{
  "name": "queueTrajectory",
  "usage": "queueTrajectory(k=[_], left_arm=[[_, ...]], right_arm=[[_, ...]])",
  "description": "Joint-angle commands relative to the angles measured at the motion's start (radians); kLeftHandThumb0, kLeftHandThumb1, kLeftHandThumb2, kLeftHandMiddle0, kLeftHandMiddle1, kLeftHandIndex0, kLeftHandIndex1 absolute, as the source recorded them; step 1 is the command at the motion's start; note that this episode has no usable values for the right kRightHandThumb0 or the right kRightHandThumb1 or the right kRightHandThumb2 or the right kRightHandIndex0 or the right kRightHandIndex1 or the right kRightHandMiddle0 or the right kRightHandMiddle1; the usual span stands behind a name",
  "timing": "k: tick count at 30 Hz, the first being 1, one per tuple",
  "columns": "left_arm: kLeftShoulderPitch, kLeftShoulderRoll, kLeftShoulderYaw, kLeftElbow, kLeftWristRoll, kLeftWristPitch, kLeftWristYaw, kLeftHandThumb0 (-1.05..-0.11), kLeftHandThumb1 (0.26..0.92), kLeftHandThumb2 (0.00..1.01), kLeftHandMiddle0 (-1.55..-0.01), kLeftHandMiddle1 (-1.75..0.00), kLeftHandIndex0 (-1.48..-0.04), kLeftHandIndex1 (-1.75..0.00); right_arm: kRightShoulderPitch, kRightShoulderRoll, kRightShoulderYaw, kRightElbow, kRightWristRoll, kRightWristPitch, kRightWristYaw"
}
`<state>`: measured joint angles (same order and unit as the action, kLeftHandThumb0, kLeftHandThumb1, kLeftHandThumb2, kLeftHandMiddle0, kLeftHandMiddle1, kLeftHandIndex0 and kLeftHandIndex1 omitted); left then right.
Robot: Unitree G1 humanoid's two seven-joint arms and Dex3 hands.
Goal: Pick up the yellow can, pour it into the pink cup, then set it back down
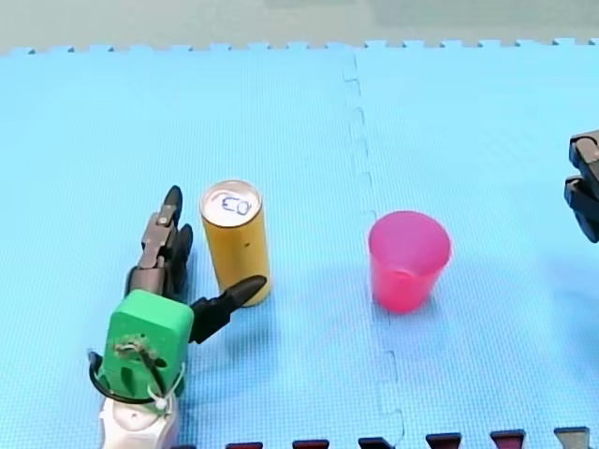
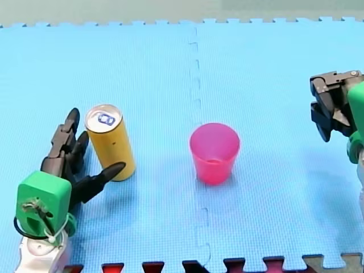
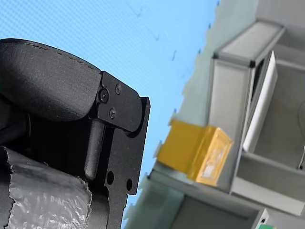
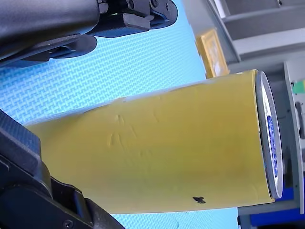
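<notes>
The left hand [image 1: 167,281] is bracketing the upright can [image 1: 236,245] on the mat [image 1: 468,140], fingers [image 1: 161,234] set wide either side, not clamping, probably lining up a side grasp for pouring. The cup [image 1: 408,262] is standing apart, rightward. The right hand [image 2: 330,105] is hanging open, empty, at the mat's right edge.

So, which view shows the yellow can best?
The second head view: the whole yellow can stands upright, lid visible. The first head view shows the same; the second wrist view, its dented side close up.
</notes>
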<state>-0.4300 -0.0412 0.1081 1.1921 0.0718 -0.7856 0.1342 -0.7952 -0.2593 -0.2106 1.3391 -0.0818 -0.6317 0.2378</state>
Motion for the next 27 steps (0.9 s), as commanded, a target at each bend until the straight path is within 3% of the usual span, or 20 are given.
queueTrajectory(k=[1,8,17,27], left_arm=[[-0.010,0.007,-0.004,0.003,0.004,-0.007,0.004,-0.937,0.648,0.00,-0.27,-0.01,-0.16,-0.01],[-0.019,0.010,-0.003,0.004,-0.013,0.001,-0.031,-0.937,0.647,0.00,-0.27,-0.01,-0.16,0.00],[-0.024,0.005,0.019,-0.007,-0.077,0.062,-0.149,-0.924,0.653,0.00,-0.28,0.00,-0.16,0.00],[-0.048,-0.017,0.124,-0.017,-0.274,0.182,-0.423,-0.874,0.659,0.00,-0.29,-0.01,-0.19,-0.01]], right_arm=[[0.000,-0.001,0.001,0.000,0.001,0.000,-0.004],[0.007,0.001,-0.002,-0.001,0.005,-0.010,-0.001],[0.012,0.003,-0.008,0.000,0.011,-0.023,0.011],[0.016,0.005,-0.019,0.000,0.026,-0.029,0.030]])
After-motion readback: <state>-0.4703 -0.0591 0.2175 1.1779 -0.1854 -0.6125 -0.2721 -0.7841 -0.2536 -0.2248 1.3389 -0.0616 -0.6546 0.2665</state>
